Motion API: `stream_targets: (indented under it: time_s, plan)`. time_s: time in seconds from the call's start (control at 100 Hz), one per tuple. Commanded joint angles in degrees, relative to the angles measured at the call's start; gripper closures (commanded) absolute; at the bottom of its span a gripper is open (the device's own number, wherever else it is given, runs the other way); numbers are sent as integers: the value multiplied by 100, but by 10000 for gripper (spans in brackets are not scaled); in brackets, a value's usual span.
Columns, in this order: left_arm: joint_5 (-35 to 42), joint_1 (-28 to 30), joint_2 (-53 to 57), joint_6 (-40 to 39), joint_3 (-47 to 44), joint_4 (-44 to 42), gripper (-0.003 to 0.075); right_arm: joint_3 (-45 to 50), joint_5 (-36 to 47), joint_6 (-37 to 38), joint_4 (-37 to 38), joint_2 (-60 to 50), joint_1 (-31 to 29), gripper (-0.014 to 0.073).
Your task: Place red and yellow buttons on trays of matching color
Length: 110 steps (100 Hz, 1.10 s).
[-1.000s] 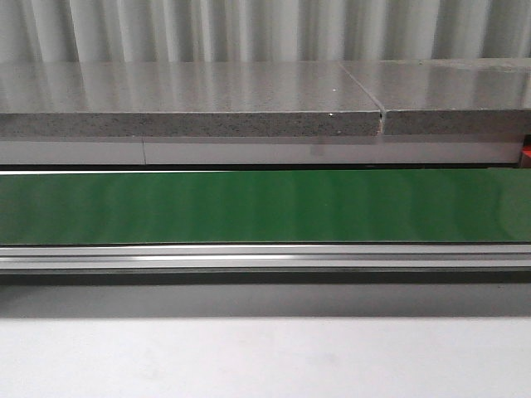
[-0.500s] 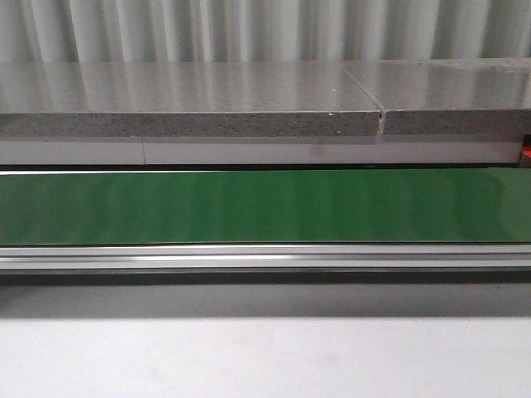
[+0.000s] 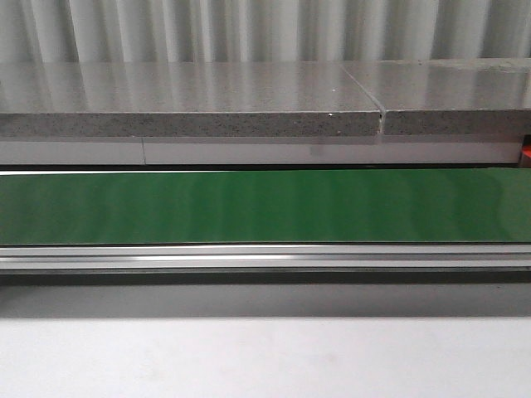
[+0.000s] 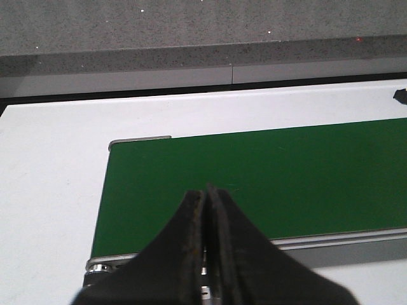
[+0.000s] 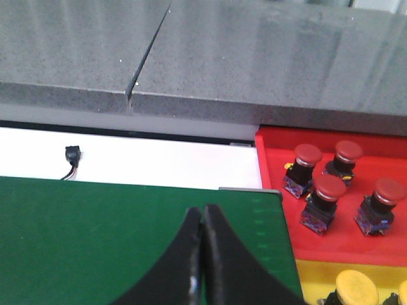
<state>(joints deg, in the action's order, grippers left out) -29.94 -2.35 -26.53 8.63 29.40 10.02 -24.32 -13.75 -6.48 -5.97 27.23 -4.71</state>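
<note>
Green belt [image 3: 265, 206] bare. Both my claws, left [image 4: 206, 190] and right [image 5: 202, 213], pressed together, empty. Best spread them and wait over belt for a button.

Yellow tray [image 5: 318, 279] cropped by edge.

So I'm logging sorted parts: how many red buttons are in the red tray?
4, all in the red tray: two at the back, two nearer the yellow tray. More may lie outside the frame.
</note>
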Motion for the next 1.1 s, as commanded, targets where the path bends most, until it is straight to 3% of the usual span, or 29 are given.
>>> stream_targets:
  time_s: [0.0, 0.17, 0.53, 1.09]
  plan:
    - [425, -50, -23, -6, 159, 59, 740, 354, 1164, -23, 182, -304, 75, 662]
    - [425, -50, -23, -6, 159, 59, 740, 1270, 1903, -23, 597, -1049, 212, 662]
    - [425, -50, -23, -6, 159, 59, 740, 2343, 1934, -23, 685, -2893, 225, 662]
    - [425, -50, -45, -6, 159, 59, 740, 2563, 1945, 37, 685, -2842, 168, 662]
